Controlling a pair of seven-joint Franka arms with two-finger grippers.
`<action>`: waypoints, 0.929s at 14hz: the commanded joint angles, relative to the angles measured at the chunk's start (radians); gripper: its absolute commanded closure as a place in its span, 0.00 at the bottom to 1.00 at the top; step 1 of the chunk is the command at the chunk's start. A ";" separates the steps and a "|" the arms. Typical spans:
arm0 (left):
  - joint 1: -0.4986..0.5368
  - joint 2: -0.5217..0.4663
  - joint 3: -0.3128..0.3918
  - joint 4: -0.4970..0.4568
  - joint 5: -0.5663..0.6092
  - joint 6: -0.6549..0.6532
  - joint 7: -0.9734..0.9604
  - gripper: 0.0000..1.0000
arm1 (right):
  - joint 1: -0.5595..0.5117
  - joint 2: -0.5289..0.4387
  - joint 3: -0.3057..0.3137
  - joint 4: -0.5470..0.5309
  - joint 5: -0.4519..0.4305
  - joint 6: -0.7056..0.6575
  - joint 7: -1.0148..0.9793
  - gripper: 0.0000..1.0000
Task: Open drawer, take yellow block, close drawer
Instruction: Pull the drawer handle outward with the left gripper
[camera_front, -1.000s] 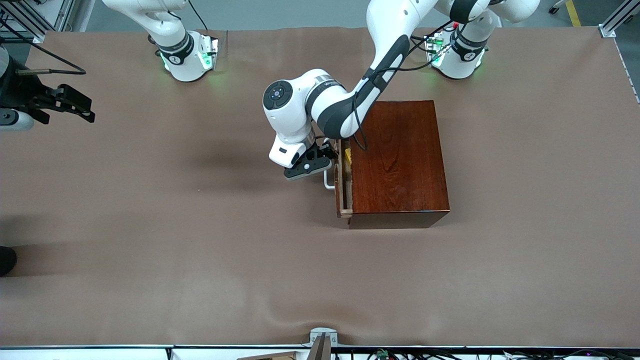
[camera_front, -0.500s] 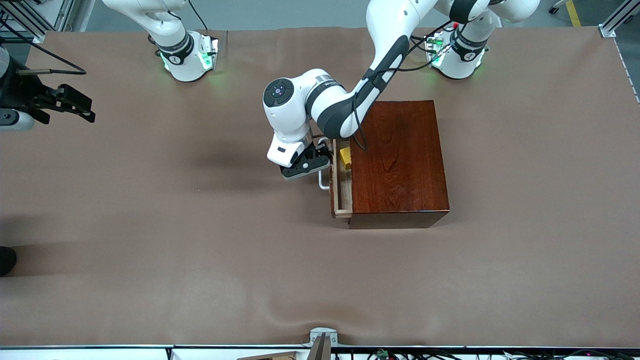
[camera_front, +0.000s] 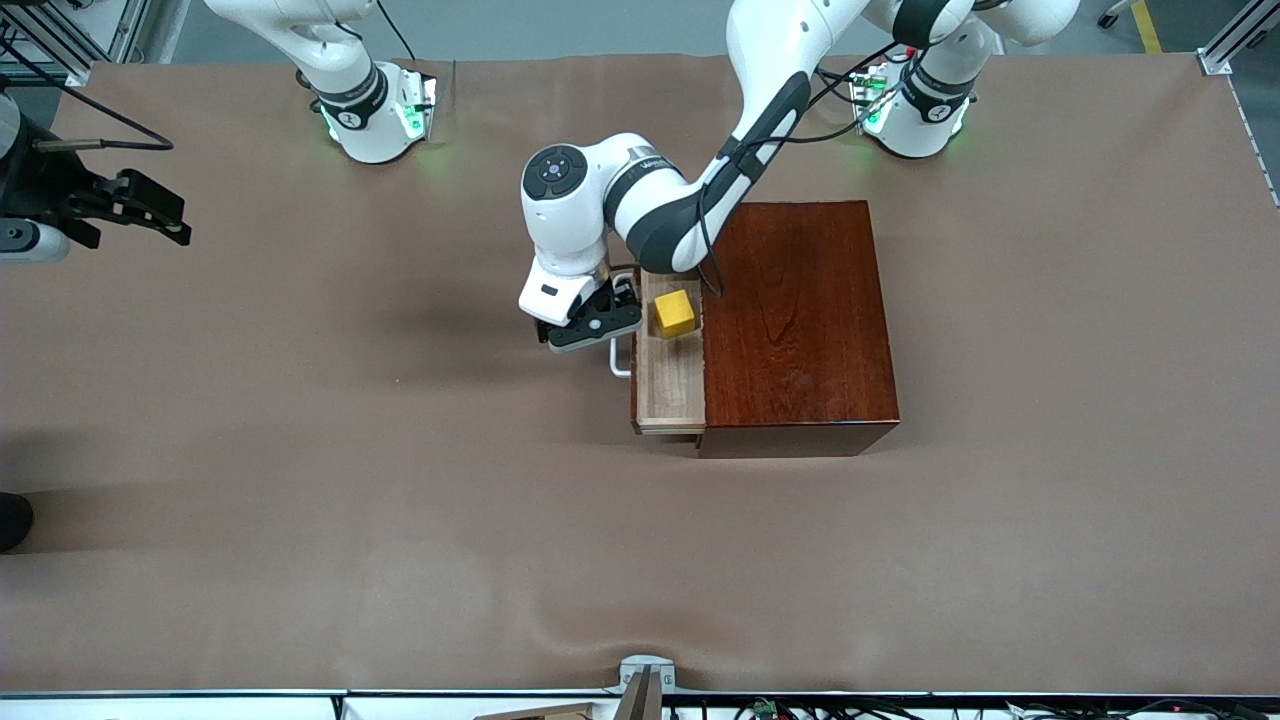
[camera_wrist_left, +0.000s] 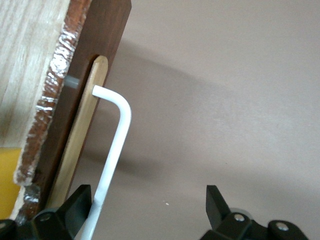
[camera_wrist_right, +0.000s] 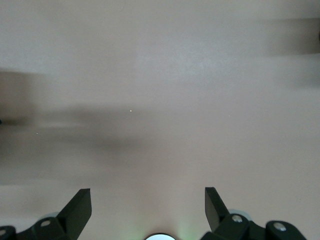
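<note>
With my left end effector (camera_front: 598, 322) spread and only hooking the handle (camera_front: 620, 358), it could slip off the half-open drawer (camera_front: 668, 385) holding the block (camera_front: 675, 313); right end effector (camera_front: 150, 207) idles spread.

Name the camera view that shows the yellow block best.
The front view: the yellow block sits whole in the open drawer, three faces visible. The left wrist view catches only a yellow sliver beside the drawer front. The right wrist view shows only bare table.

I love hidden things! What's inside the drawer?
One yellow block sits in the drawer; the rest of the pulled-out part is bare wood. The part inside the box is covered.
</note>
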 joint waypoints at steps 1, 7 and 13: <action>-0.009 0.052 -0.001 0.094 -0.017 0.012 -0.036 0.00 | -0.018 -0.008 0.010 -0.008 0.004 0.005 -0.011 0.00; -0.018 0.063 -0.006 0.099 -0.017 0.063 -0.068 0.00 | -0.032 0.015 0.009 -0.008 0.001 0.008 -0.007 0.00; -0.003 -0.043 0.002 0.093 -0.017 -0.069 -0.061 0.00 | -0.080 0.096 0.007 0.026 -0.006 0.004 -0.007 0.00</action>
